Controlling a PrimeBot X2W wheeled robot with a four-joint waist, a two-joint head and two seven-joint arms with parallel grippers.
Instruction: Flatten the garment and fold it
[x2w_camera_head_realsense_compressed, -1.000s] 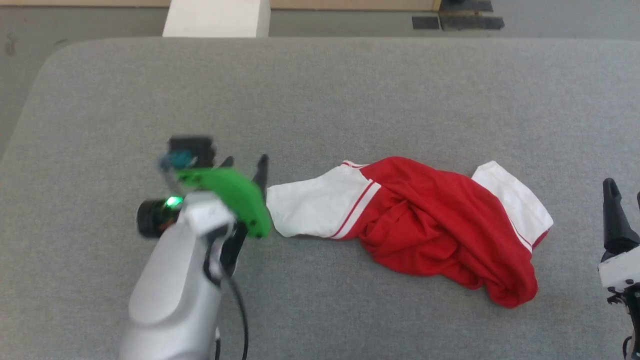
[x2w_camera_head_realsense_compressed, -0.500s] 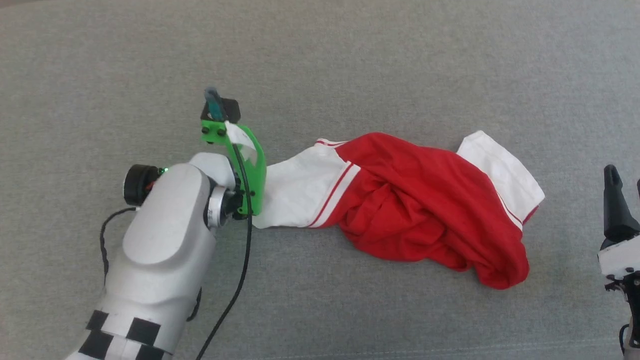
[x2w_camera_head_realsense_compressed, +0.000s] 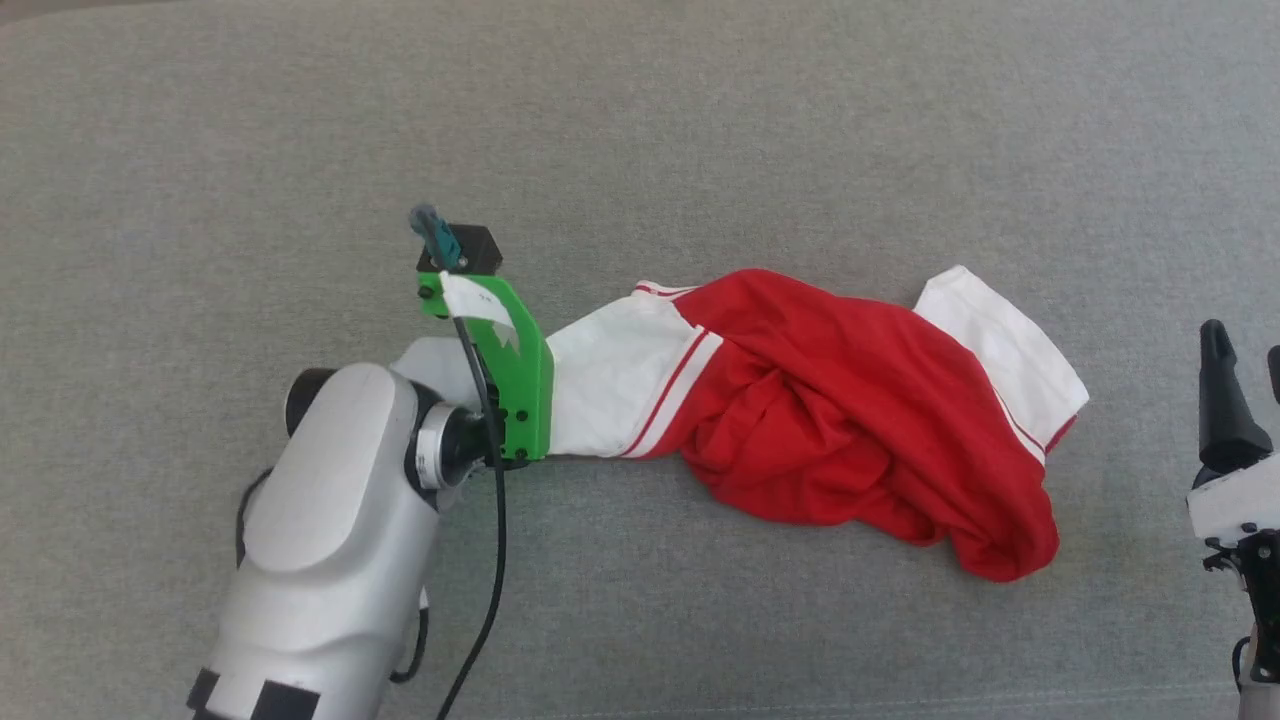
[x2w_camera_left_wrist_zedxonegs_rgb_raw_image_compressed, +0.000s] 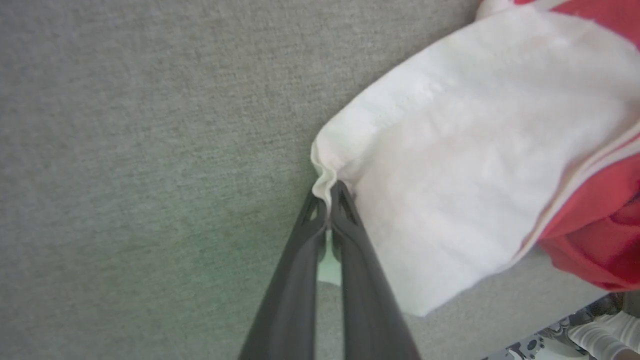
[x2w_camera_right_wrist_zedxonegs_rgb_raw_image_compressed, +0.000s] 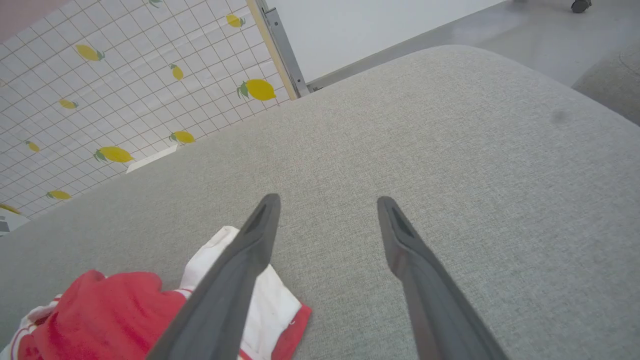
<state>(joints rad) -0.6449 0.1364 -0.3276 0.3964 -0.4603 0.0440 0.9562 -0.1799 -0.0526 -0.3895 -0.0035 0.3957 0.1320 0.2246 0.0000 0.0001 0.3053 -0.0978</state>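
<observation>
At the centre of the left wrist view, the left gripper (x2w_camera_left_wrist_zedxonegs_rgb_raw_image_compressed: 330, 192): shut, two dark fingers pressed side by side, a small pucker of white edge nipped between the tips. Pinched cloth part of the garment (x2w_camera_head_realsense_compressed: 820, 420), its white inside spread from the tips toward the upper right of that view, red cloth and striped trim at the right edge.

In the head view, fingers hidden under a green bracket (x2w_camera_head_realsense_compressed: 520, 370) at centre left, a black cable (x2w_camera_head_realsense_compressed: 497, 540) down to the bottom edge, the pale forearm (x2w_camera_head_realsense_compressed: 320, 540) at lower left.

Garment crumpled across the middle of the head view on the grey padded surface (x2w_camera_head_realsense_compressed: 700, 130): white panel at its left end against the bracket, bunched red folds from the middle down to lower right, a second white flap at upper right.

At the right edge of the head view, the right gripper (x2w_camera_head_realsense_compressed: 1245, 345): well apart from the garment, fingers spread wide, holding nothing. Same wide gap in the right wrist view, over grey surface, the garment's white and red corner at lower left behind one finger. Lemon-printed checked sheet (x2w_camera_right_wrist_zedxonegs_rgb_raw_image_compressed: 125, 100) at upper left there, beyond the surface's rounded edge.
</observation>
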